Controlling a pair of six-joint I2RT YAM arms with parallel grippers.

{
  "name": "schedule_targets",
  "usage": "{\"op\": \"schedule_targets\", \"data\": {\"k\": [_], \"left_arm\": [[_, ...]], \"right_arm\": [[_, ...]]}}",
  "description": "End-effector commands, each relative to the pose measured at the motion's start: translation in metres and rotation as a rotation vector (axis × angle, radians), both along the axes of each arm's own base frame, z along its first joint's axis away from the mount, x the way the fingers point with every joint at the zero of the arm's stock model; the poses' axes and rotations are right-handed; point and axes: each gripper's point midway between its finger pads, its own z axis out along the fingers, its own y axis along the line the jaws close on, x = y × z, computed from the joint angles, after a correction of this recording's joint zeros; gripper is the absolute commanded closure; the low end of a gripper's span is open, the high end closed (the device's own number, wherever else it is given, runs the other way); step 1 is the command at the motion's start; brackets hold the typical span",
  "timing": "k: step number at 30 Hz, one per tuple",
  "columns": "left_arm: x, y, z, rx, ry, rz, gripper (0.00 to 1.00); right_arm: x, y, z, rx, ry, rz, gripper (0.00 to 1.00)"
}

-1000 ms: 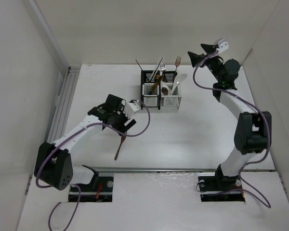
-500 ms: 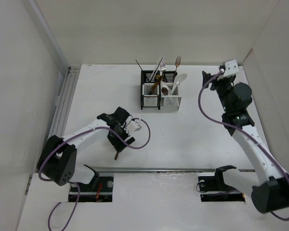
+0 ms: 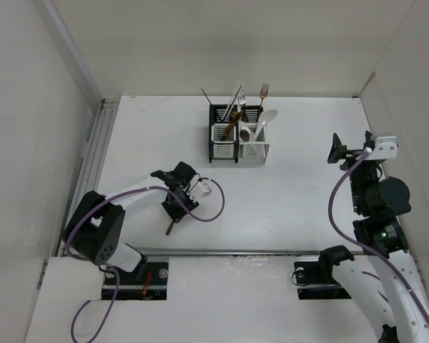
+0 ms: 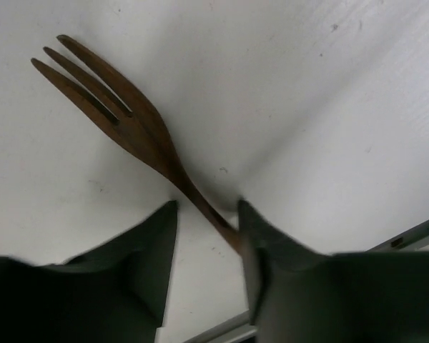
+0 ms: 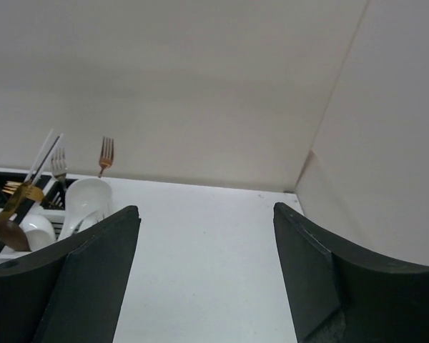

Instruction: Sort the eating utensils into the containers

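Observation:
A brown wooden fork lies flat on the white table, its tines pointing away from my left gripper. The jaws straddle its thin handle. One finger touches the handle and a gap remains on the other side, so the gripper is still open. From above, the left gripper is low over the fork, near the front rail. The two joined containers stand at the back with several utensils upright in them. My right gripper is raised at the right, open and empty.
A white soup spoon and a copper fork stick out of the containers at the left of the right wrist view. A metal rail runs along the table's left side and another along the front. Walls enclose the table.
My left gripper came down toward the front rail onto the brown fork and its jaws narrowed around the handle. The right arm swung back from the containers to the near right.

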Motion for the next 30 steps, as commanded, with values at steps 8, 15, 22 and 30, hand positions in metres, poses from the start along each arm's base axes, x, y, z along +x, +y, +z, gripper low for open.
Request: {"op": "schedule_targets", "data": {"k": [8, 15, 22, 30], "left_arm": [[-0.019, 0.011, -0.035, 0.059, 0.127, -0.022, 1.0], [0.023, -0.003, 0.014, -0.149, 0.005, 0.026, 1.0], [0.082, -0.06, 0.171, -0.533, -0.345, -0.104, 1.0], [0.167, -0.147, 0.382, -1.148, -0.822, -0.178, 1.0]], "right_arm": [[-0.026, -0.032, 0.03, 0.073, -0.023, -0.148, 0.19], [-0.02, -0.03, 0.034, 0.068, -0.017, -0.14, 0.21], [0.0, -0.014, 0.025, 0.052, 0.014, -0.083, 0.21], [0.042, 0.023, -0.006, -0.017, 0.037, 0.055, 0.21]]}}
